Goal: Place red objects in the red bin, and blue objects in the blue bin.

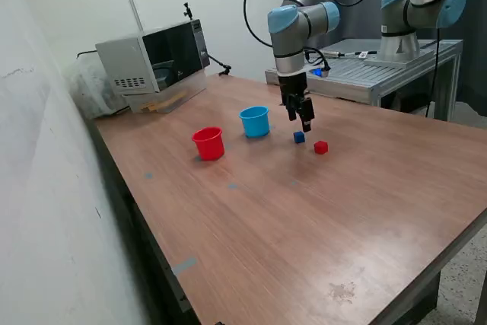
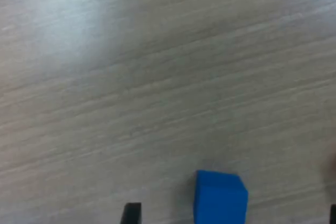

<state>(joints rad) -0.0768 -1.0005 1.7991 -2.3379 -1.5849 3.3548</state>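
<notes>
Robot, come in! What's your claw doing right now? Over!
Gripper open, empty, hovering just above blue cube. Red cube beside it on table. Nothing blocking.

A wooden table (image 1: 304, 218) carries everything. Near its middle stands the red cup (image 1: 208, 143), with the blue cup (image 1: 255, 121) close at its 2 o'clock. A blue cube (image 1: 299, 137) lies at the blue cup's 4 o'clock, a red cube (image 1: 321, 147) just beside it. A microwave (image 1: 156, 57) sits at the far corner.
</notes>
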